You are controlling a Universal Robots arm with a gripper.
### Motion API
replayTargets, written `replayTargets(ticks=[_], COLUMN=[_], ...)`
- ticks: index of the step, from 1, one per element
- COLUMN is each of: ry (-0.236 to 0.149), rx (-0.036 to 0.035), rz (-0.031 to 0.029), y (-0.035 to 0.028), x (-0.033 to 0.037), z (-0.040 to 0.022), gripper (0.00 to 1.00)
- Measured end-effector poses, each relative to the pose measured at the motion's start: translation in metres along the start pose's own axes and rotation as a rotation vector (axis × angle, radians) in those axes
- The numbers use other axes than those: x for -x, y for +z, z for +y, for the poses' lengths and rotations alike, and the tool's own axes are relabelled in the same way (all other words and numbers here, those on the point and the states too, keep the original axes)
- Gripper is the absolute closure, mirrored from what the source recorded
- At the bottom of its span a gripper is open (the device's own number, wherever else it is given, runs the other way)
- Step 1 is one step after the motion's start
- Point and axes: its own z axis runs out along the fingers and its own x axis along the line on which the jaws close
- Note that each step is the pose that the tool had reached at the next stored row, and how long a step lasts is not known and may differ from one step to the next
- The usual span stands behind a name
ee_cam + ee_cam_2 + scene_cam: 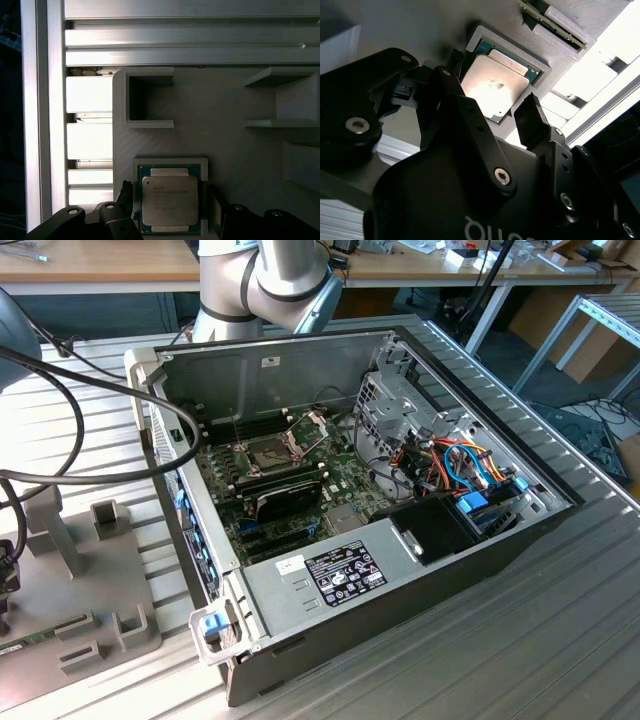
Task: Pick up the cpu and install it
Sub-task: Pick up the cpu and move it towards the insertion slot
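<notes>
The gripper (492, 82), jaws spread, flanks the cpu (169, 200) seated in a recess near the grey holder (225, 145) edge; chip likely light, stiff, thin, fragile, so pinch opposite side edges.

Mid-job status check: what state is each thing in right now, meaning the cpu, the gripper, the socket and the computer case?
cpu: lying flat in its recess in the grey holder, metal top up, not lifted.
gripper: open, fingers on either side of the cpu, not touching it.
socket: metal frame hinged up, looks empty.
computer case: side panel off, inside exposed.
</notes>
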Motion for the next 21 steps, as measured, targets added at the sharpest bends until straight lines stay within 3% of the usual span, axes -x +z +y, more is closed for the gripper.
replayTargets(ticks=[8, 10, 11, 21], ry=[0.0, 0.0, 0.0, 0.0], rx=[0.0, -0.0001, 0.0, 0.0], rz=[0.0, 0.0, 0.0, -0.0001], y=[-0.0002, -0.0002, -0.0002, -0.0013], x=[0.0, 0.0, 0.0, 0.0006], z=[0.0, 0.0, 0.0, 0.0001], gripper=[0.31, 0.33, 0.4, 0.4])
